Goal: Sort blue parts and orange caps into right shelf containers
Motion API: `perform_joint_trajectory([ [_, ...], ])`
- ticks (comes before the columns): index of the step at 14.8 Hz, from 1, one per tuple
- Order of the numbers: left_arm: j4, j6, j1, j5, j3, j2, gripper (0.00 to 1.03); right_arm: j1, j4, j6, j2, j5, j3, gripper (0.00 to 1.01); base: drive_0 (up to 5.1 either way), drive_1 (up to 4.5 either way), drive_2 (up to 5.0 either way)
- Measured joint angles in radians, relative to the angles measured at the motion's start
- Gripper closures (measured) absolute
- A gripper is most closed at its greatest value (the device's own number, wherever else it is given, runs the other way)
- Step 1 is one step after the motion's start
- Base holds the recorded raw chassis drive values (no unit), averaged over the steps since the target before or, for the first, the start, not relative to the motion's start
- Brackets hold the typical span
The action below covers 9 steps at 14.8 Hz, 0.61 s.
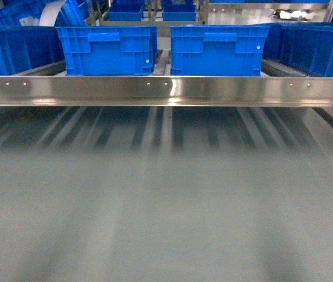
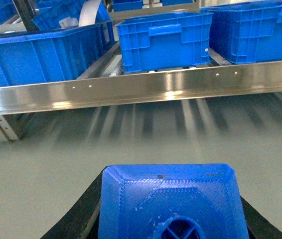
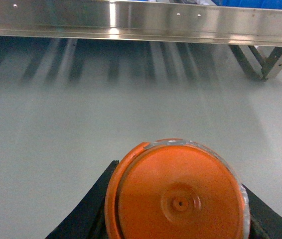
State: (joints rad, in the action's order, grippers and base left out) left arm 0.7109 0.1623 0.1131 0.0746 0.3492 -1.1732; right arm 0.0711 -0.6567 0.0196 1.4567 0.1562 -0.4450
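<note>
no readable text, labels, brands or numbers on anything in view

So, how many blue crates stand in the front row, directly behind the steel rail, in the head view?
4: left crate, center-left crate, center-right crate, right crate. The edge ones are cut off; more stand behind.
</note>
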Motion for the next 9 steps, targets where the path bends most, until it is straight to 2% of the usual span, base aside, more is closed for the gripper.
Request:
perform_joint_trajectory([
  [9,0.000,0.000,0.000,0.000,0.000,0.000,0.58,0.000,-0.001,0.000,0.000,-0.001,0.000,0.56,3.4,0.65,-5.1],
])
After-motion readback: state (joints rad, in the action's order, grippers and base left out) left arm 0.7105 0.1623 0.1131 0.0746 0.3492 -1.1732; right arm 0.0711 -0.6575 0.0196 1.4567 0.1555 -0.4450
